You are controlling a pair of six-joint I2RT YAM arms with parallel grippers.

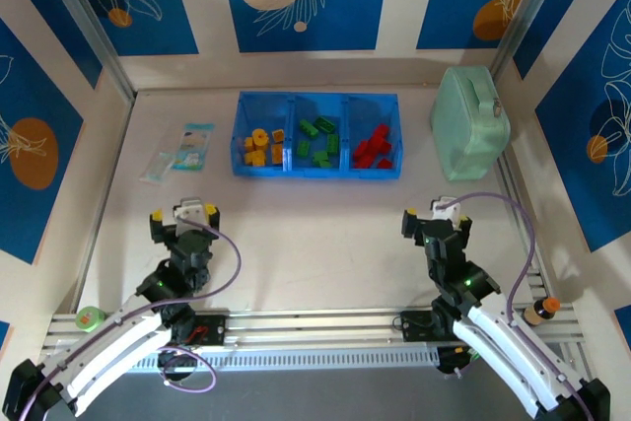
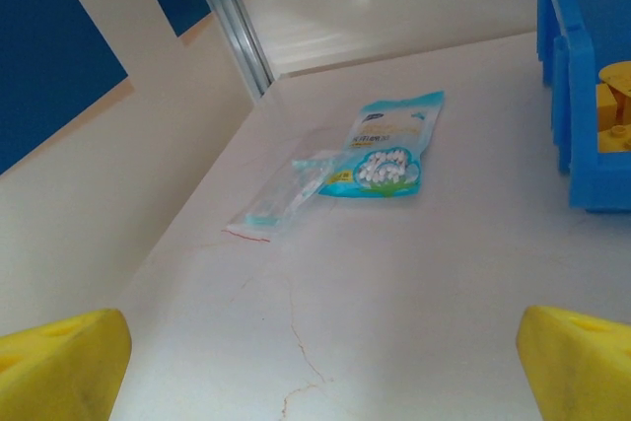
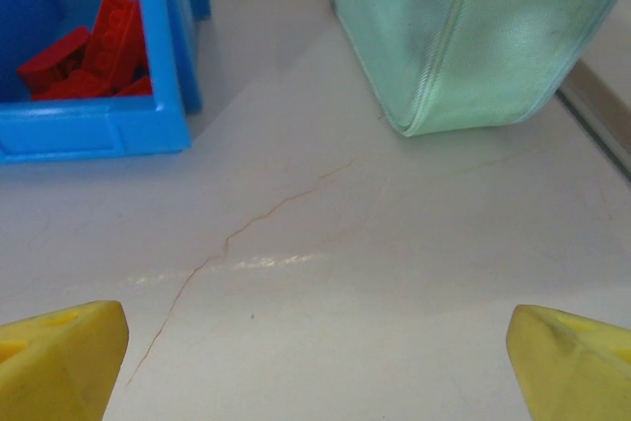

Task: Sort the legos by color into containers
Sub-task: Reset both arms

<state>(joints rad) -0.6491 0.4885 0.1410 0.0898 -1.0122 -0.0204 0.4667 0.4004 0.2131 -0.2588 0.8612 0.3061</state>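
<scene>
Two grippers sit nearest the bases, jaws wide apart and empty: left gripper, right gripper. Beyond them the containers run nine to three, at one o'clock from the left, eleven from the right. Inside lie yellow legos, green legos, red legos, each colour apart. Sorting looks finished; the left arm is nearer yellow, the right nearer red.

The teal packet carries printed lettering, too blurred to read.
</scene>
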